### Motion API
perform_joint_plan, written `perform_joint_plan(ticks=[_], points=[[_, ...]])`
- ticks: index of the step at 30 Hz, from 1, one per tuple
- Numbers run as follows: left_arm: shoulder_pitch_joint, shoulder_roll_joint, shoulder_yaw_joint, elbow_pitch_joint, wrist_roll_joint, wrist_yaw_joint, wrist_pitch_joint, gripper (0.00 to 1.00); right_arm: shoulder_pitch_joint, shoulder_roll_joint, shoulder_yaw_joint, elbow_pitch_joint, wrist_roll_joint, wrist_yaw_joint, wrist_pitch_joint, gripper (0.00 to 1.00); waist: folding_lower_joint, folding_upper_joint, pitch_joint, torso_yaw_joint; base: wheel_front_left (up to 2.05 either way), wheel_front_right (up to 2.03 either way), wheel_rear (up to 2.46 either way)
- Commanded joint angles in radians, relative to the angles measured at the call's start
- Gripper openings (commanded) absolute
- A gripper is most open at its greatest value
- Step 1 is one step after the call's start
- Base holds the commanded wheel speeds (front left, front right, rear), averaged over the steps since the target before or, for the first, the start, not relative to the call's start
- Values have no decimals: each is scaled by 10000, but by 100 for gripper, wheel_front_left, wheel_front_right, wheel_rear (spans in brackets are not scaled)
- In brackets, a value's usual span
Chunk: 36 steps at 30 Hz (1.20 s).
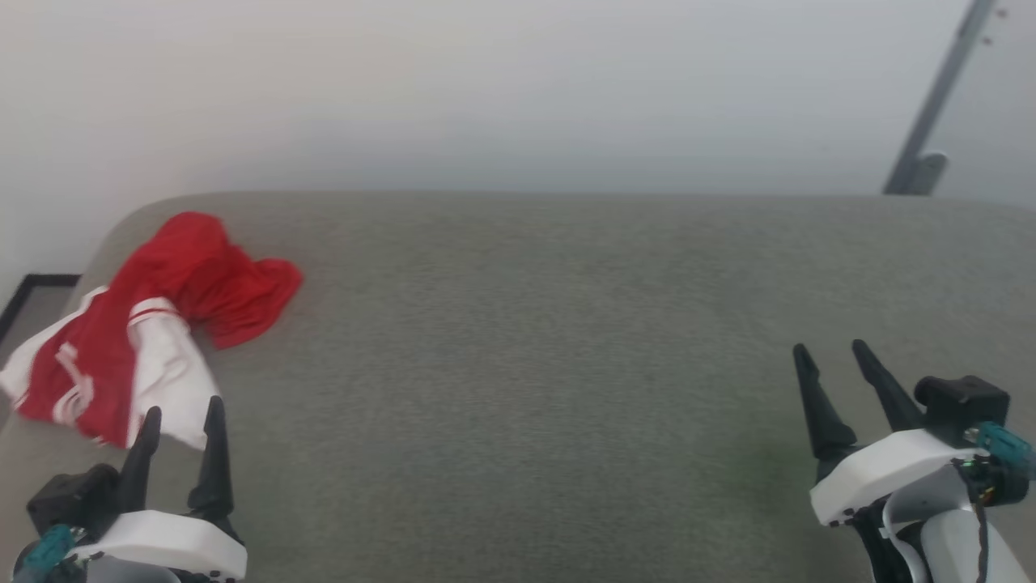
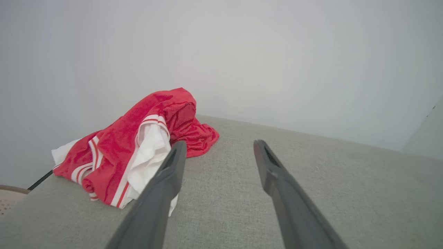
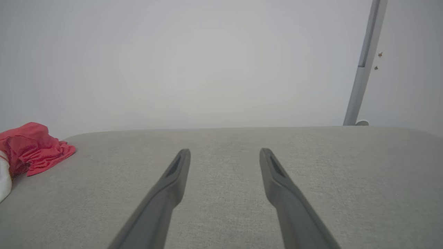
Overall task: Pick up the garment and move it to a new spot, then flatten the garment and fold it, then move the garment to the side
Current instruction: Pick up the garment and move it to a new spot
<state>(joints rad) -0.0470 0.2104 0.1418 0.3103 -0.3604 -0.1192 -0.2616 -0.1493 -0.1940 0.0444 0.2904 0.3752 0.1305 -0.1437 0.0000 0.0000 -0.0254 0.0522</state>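
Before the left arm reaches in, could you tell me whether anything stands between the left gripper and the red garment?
Nothing visible does. The left gripper, open, sits right at the near white edge of the garment, which lies crumpled at the left end of the grey cushion; whether they touch is unclear.

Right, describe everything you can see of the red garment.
The garment is a crumpled heap of red jersey-like cloth, with white panels and red-and-white striped trim; no print is readable. It lies bunched and unfolded at the far left of the grey fabric-covered surface. The open left gripper points at its near edge; whether they touch cannot be told.
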Motion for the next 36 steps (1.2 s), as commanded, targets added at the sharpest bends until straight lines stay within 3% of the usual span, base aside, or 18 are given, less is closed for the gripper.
perform_joint_plan(ticks=[1, 10, 16, 25, 36], points=[[-160, 56, 81, 46, -42, 32, -41, 100, -33, 0, 88, -52, -29, 5, 33, 100, 0, 0, -89, 372, 0, 0, 0], [50, 212, 277, 107, -266, 132, -14, 100, -193, 54, 728, 143, 109, 5, 80, 100, 0, 0, -306, 1679, 0, 0, 0], [237, 271, 327, 40, -434, 140, 33, 100, -223, 58, 867, 258, 148, 5, 7, 100, 0, 0, -363, 2108, 0, 0, 0], [145, 403, 441, -19, -571, 187, 136, 100, -275, 6, 972, 330, 230, 5, -47, 100, 0, 0, -302, 2152, 0, 0, 0], [-1477, 1082, 432, 577, -992, 105, 862, 100, -704, -226, 850, 38, 121, 5, 109, 100, 0, 0, 686, 1394, 0, 0, 0]])
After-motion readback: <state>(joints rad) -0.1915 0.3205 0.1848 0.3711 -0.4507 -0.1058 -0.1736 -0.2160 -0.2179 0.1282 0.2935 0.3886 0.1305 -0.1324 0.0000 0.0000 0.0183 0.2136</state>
